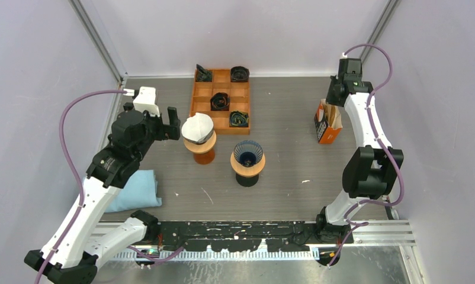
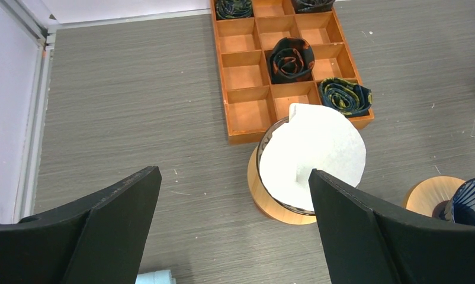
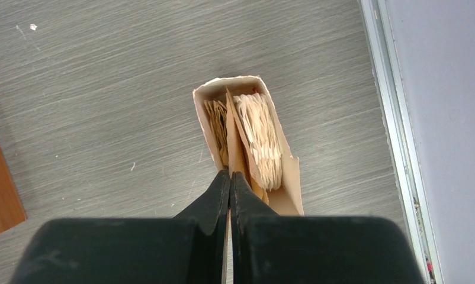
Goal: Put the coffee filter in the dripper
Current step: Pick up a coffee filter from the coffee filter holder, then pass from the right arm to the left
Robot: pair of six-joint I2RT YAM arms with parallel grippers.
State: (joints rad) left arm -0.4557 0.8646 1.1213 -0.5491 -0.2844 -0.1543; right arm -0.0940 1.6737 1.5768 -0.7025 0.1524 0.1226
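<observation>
Gripper, left [image 2: 233, 174]: released, jaws spread wide with part of the dripper and its white filter showing between them over the grey wood-grain tabletop [image 2: 134, 89].
Gripper, right [image 3: 229, 174]: clenched, fingers pressed flat together over the open orange cardboard box of paper filters [image 3: 289, 183]. Its tips overlap a brown paper filter standing in the box in the wrist view, and you cannot tell whether they pinch anything.
Task item: the white paper cone filter [image 2: 318, 151] sits in the mouth of the dripper with the black ring on a round wooden base [image 2: 262, 192].
Seating: it looks lopsided, with one edge standing proud of the ring on the tray side, so judge it as placed but not pressed home.
Bearing: from your left gripper the filter lies ahead and toward the right-hand finger, just beside that fingertip.
Axis: the cone's axis is roughly upright, tipped a little.
Nearer arm: left by far. The right arm is well apart, across the tabletop.
Neighbours: the orange wooden compartment tray [image 2: 241, 135] stands just behind the dripper. A second dripper with a dark blue ribbed cone [image 1: 247, 152] stands near it on the right.
Next move, as a judgement: any nudge to settle the filter belongs to your left arm.
</observation>
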